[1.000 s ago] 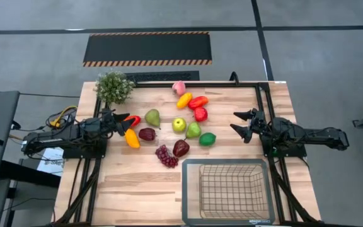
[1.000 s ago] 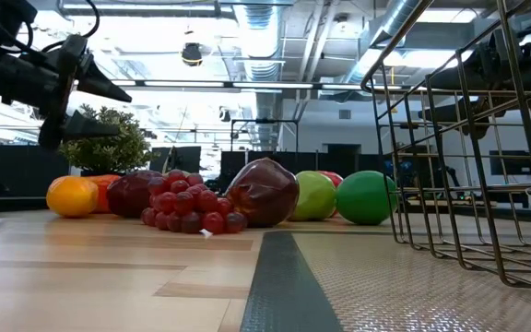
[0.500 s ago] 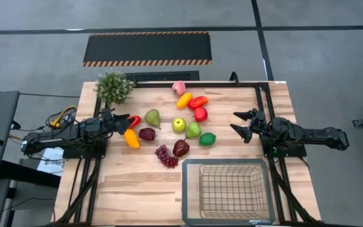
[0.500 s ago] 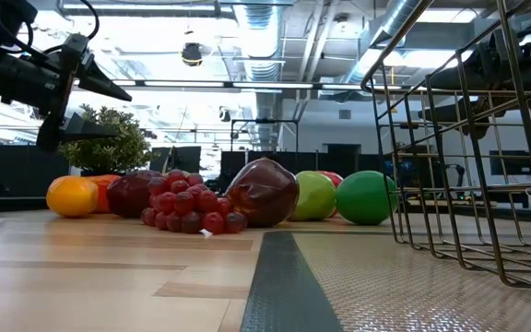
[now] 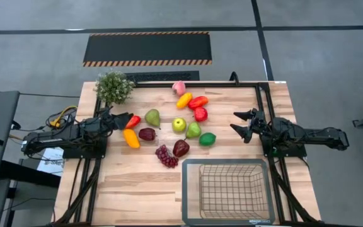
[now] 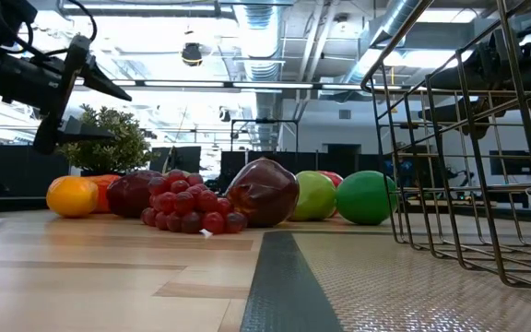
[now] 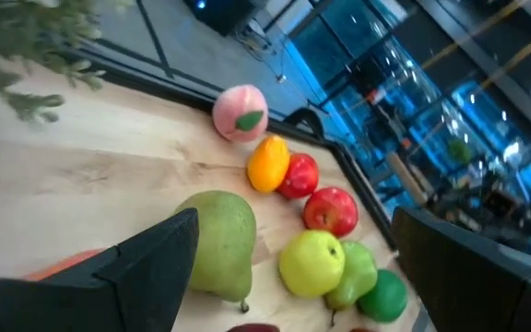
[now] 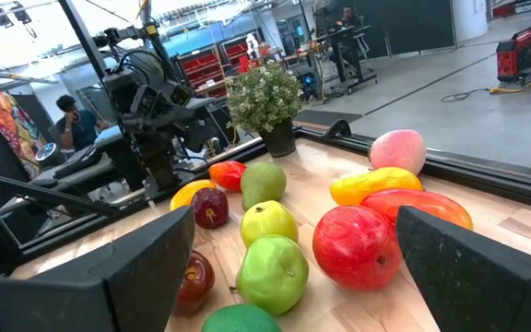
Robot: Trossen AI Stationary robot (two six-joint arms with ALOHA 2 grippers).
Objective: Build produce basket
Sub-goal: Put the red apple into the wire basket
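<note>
Starting the fill, by the look of it: wire-mesh basket (image 5: 232, 189) empty, all produce out on the wooden table (image 5: 131, 189). Left gripper (image 5: 120, 120) spread wide, nothing between the fingers, with the small red pepper (image 5: 133, 120) just past the tips and the orange-yellow pepper (image 5: 131, 138) close beside them. Right gripper (image 5: 241, 124) likewise wide open and empty, hovering a short way off from the lime (image 5: 207, 139), the nearest piece to its tips. Basket well apart from both sets of fingers, at the near edge of the table, nearer the right arm.

Likely next: lowering the left fingers around the red pepper, closing, then a long carry across to the basket. Fingers best set across the narrow body, since a tapered pod may slip out lengthwise.

Smooth, glossy plastic on most pieces, so probably light and slippery. Green pear (image 7: 218, 242) bulbous with a thin stem; yellow-green apple (image 7: 312, 262) and red apple (image 7: 331, 211) near round; pink peach (image 7: 240, 112) matte, with a leaf mark. Purple grapes (image 5: 166, 156) a knobbly cluster of beads. Basket of thin dark wire, sloping sides, grey rim.
</note>
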